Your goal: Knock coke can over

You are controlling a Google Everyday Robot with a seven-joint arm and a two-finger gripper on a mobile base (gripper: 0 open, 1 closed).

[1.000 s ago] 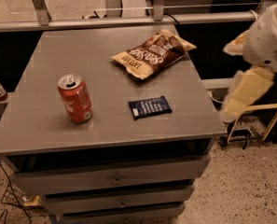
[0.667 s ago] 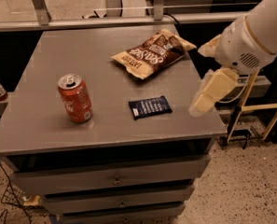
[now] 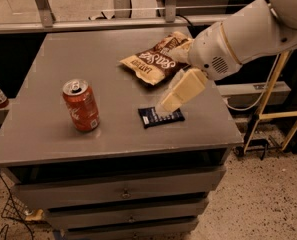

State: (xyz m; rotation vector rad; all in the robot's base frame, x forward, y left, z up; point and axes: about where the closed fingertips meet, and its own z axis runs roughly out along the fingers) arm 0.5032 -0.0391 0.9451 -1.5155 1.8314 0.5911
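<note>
Small red-orange aluminium coke can point(image 3: 81, 105) stood upright, long axis vertical, front-left on the grey counter point(image 3: 53, 59). Cream claw point(image 3: 167, 105) hovered over a dark blue snack wrapper point(image 3: 161, 117). The can lay well apart, leftward in the camera view. Claw state: open.

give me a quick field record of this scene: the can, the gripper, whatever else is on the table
target: small red-orange aluminium drink can, upright, front left of the table top
task state: can not yet knocked over
gripper: cream gripper, over the wrapper, to the right of the can and apart from it
wrapper: dark blue snack bar wrapper, flat, front centre-right
bag: brown-and-cream chip bag, lying behind the wrapper
surface: grey table with drawers below
</note>
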